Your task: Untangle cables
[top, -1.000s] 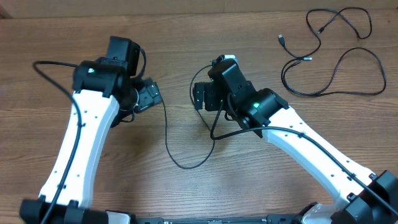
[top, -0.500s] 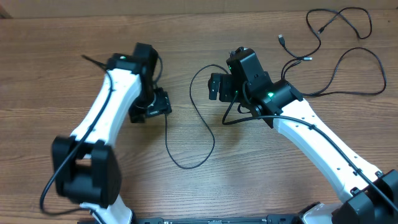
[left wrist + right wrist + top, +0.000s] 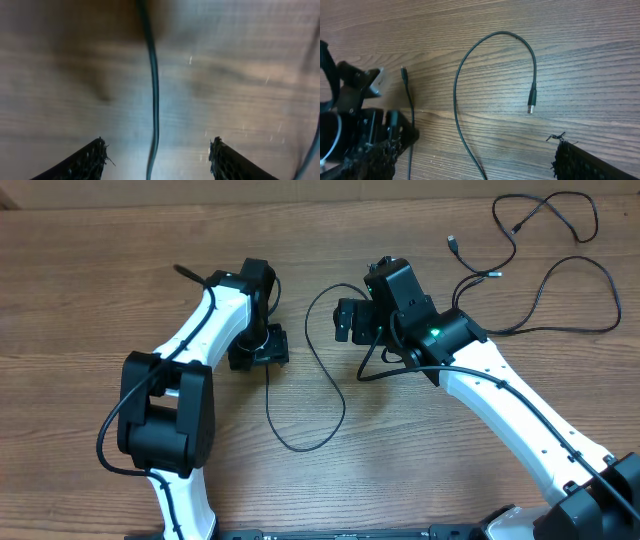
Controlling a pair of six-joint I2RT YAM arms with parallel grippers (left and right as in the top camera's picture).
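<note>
Two lots of cable on the counter [image 3: 90,250]. Nearest, between the arms, a single cable [image 3: 343,402]: lies slack and flat, arcs from beside the right gripper [image 3: 350,320], sweeps toward the front in one wide curve, then climbs to the left gripper [image 3: 258,352]. Crosses nothing, knots nowhere. Far off at the right rear, well apart from both arms, more cables [image 3: 456,304]: sprawl in loose overlapping loops, with small plugs [image 3: 452,242] at the free ends.

Left jaws released, gripping nothing. Straddle the cable [image 3: 154,95], running straight up the middle of the gap and touching neither finger [image 3: 87,160]. Blurred in that wrist view, with the fingers low, close above the counter.

Right jaws also released and empty. Hang over the counter, with the cable's arc [image 3: 495,34] and its silver-tipped plug [image 3: 531,107] lying ahead of the fingers [image 3: 580,160]. Other end [image 3: 404,75] just beside the left gripper [image 3: 355,120].
</note>
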